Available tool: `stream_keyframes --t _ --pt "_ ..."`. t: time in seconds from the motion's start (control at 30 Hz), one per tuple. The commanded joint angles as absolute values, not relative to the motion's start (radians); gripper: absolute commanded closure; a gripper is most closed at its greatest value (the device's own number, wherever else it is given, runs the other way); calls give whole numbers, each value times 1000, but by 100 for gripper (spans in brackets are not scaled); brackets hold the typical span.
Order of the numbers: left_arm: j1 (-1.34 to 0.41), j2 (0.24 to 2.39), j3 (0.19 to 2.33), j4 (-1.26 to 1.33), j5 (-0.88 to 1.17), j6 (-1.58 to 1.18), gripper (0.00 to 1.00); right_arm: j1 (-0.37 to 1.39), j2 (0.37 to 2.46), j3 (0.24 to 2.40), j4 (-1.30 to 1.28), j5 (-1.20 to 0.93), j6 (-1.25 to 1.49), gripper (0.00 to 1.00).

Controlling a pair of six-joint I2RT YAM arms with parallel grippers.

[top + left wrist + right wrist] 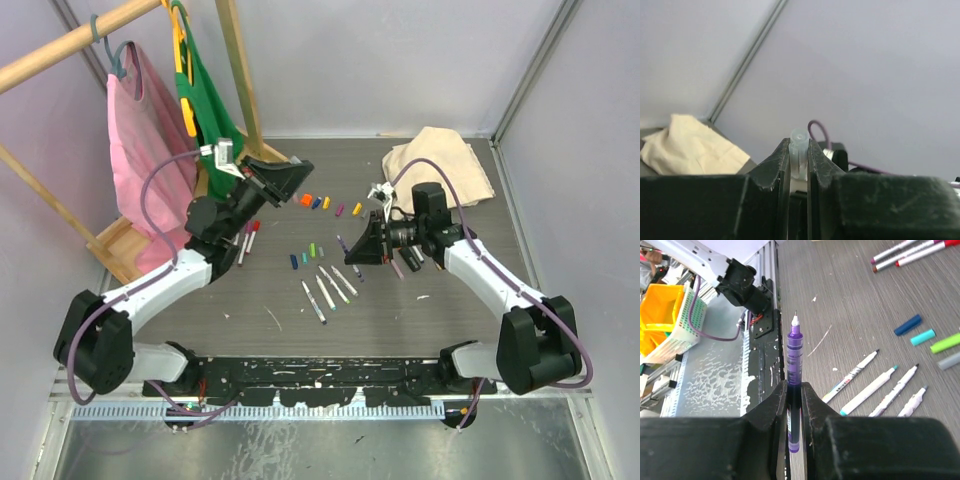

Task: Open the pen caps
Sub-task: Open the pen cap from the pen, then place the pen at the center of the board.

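The gray table (440,310) fills the middle of the top view. The left arm (150,290) bends up from the lower left, and its end points right. The right arm (480,270) bends in from the lower right, and its end points left. The two ends face each other, a little apart.

The right claw (794,386) is squeezed tight on a purple pen (794,350). The pen stands straight up and down in the wrist view. Its bare white tip is at the top, well past the fingers.

Four white pens (325,290) with bare tips lie side by side below the middle of the top view.

The left claw (799,142) is squeezed tight on a clear cap (799,155). The cap sits right between the fingertips, and its round end pokes out above them. It runs up and down, in line with the fingers.

More pen caps (316,202) lie loose on the table in two little rows. Orange, blue and yellow ones are higher up, and blue and green ones are lower down. They lie apart from both claws.
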State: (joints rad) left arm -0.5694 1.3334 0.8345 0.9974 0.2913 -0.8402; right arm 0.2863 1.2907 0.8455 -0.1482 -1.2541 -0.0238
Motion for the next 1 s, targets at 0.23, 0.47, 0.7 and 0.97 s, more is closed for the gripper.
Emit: stream_keyframes --t 0.23,0.47,0.7,0.97 --pt "-566 1249 705 991 179 -828 100 324 1348 899 -250 -819 -106 99" --pt "-567 1316 644 874 192 -922 100 405 1446 923 -259 -544 -72 96" --pt "-597 1372 626 650 59 -988 100 443 1550 945 -263 -449 -61 90" --pt "-683 1419 747 266 -133 -1007 100 469 1646 979 -301 -414 -79 86"
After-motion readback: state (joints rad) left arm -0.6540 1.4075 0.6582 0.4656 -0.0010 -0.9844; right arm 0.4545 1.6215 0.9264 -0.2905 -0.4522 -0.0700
